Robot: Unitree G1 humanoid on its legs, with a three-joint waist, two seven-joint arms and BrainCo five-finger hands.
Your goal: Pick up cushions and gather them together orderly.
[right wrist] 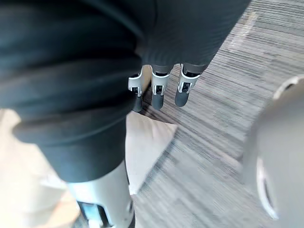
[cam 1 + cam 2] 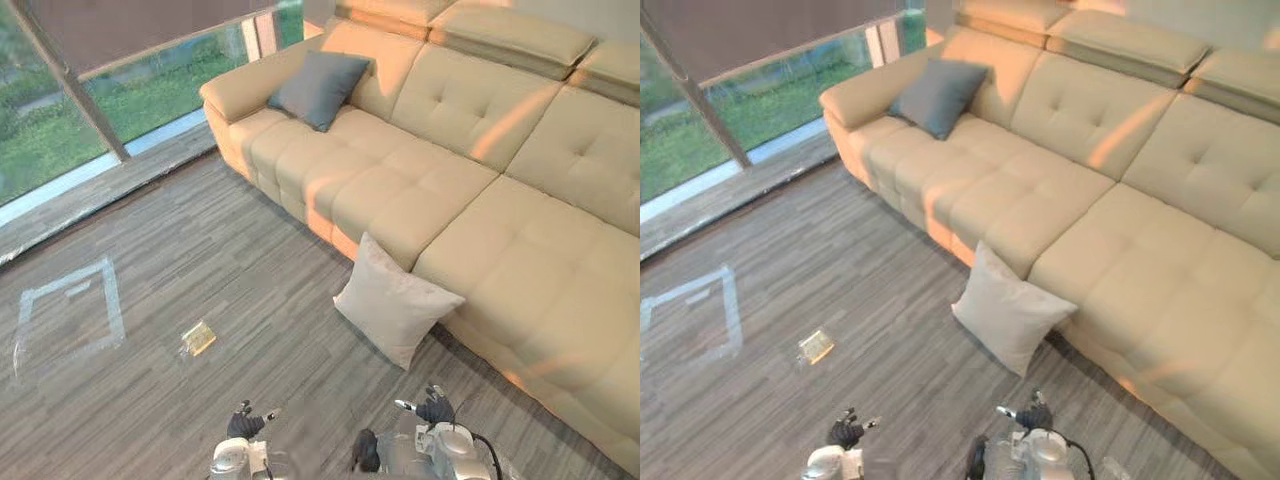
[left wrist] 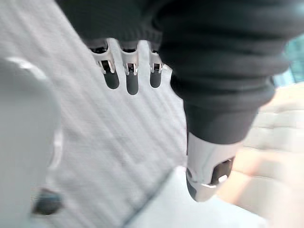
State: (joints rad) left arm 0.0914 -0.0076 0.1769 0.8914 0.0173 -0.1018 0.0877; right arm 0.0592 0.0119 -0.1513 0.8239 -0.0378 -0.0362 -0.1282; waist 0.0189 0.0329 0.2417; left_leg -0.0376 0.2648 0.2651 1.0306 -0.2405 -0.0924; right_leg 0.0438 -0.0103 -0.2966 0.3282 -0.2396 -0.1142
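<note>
Sofa (image 2: 440,110) smooth leather-like, tufted; white cushion (image 2: 395,300), grey cushion (image 2: 318,88) matt cloth; floor (image 2: 230,270) wood-grain.

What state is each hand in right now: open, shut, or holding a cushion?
Left hand: open, holding nothing.
Right hand: open, holding nothing.

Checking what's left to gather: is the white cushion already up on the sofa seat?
No, the white cushion stands on the floor, leaning against the sofa front.
</note>
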